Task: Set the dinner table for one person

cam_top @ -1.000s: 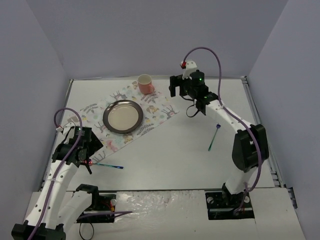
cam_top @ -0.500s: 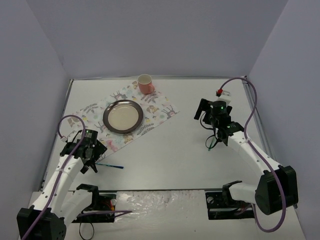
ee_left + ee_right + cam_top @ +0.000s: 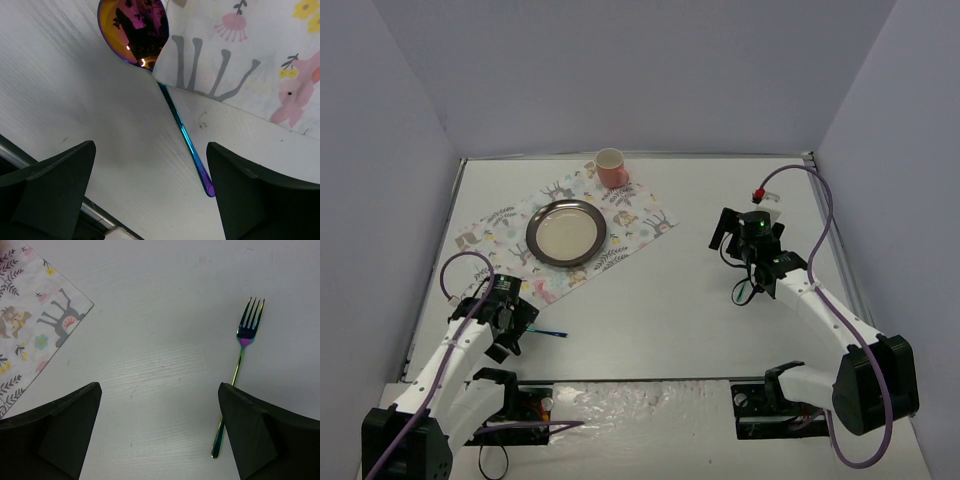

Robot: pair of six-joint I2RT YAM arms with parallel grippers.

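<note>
The dinner table (image 3: 670, 320) is a large white top. A printed placemat (image 3: 560, 235) lies on it at the far left, with a metal plate (image 3: 566, 233) on it and a pink cup (image 3: 611, 167) at its far corner. My left gripper (image 3: 507, 322) is open above an iridescent spoon (image 3: 182, 131). The spoon's bowl lies partly under the placemat corner (image 3: 225, 55), and its handle tip lies beside my right finger (image 3: 260, 195). My right gripper (image 3: 748, 235) is open and empty over bare table. An iridescent fork (image 3: 243, 352) lies beside its right finger (image 3: 260, 435).
Grey walls close in the table on the left, the far side and the right. The two arm bases stand at the near edge. A placemat corner (image 3: 35, 325) shows at the left of the right wrist view.
</note>
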